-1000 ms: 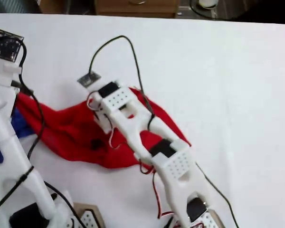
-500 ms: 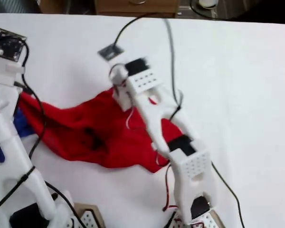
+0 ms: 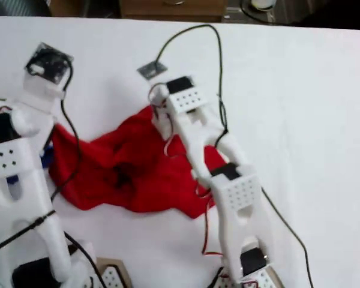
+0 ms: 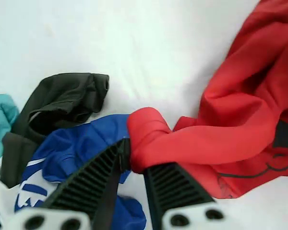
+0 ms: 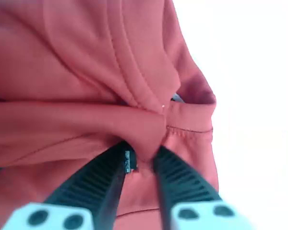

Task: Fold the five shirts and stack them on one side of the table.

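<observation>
The red shirt point(image 3: 132, 174) lies crumpled on the white table point(image 3: 300, 90), and both arms cover part of it. The left gripper point(image 4: 136, 160) pinches its rolled edge. The right gripper point(image 5: 139, 155) is clamped on a fold near a seam. Beside it lie the blue shirt point(image 4: 72, 143), the black shirt point(image 4: 62, 103) and the teal shirt point(image 4: 0, 115), which is cut off at the frame edge.

open table point(image 3: 312, 90) right, heaped shirts point(image 4: 62, 139) crowd left

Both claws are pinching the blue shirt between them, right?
Not quite: the shirt they pinch is red, not blue. The left gripper and the right gripper are each shut on the red shirt, as the two wrist views show.
</observation>
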